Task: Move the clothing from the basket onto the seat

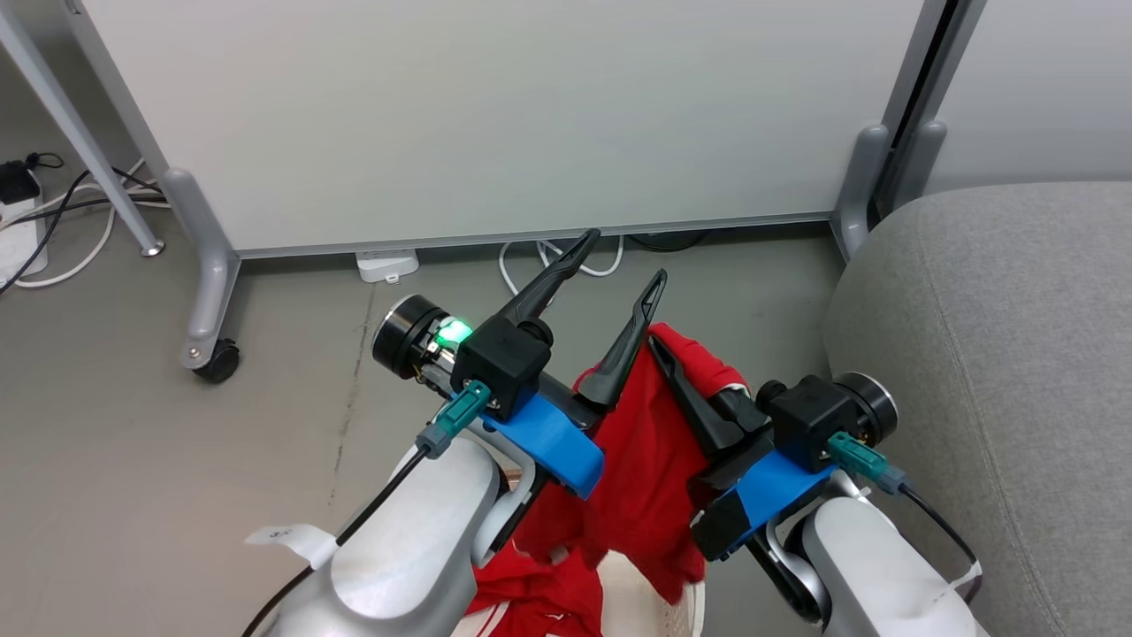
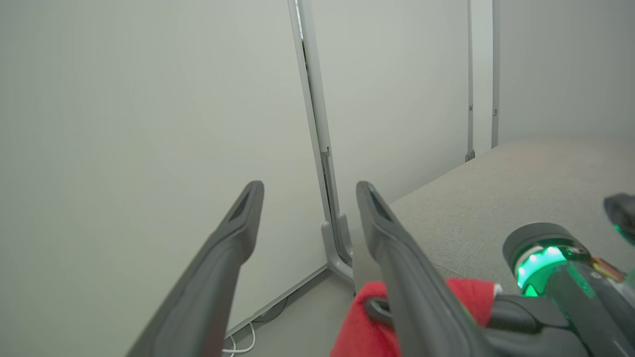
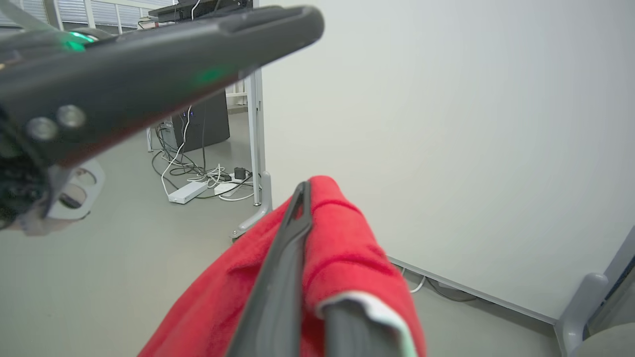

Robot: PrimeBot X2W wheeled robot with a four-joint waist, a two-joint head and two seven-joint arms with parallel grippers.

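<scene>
Though red overhead, clothing [image 3: 347,238] white-edged wrist-side

Floor [image 1: 133,460]: smooth grey, with one faint seam running toward the panel.
Partition panel [image 1: 495,115]: pale grey, matte, in a grey metal frame. Its curved foot rests on a black caster [image 1: 217,361].
Second panel [image 1: 1035,88] stands just beside it on the right, with a narrow dark gap between them.
A white power strip [image 1: 386,264] and a white cable [image 1: 505,265] lie under the panel's lower edge.
Far left: a slanted grey leg [image 1: 84,141] and a tangle of black and white cords [image 1: 62,205] (what they feed cannot be told).
Right wrist view: a dark computer tower [image 3: 208,121] stands on the floor beyond the panel.
Light is even, shadows soft.
</scene>
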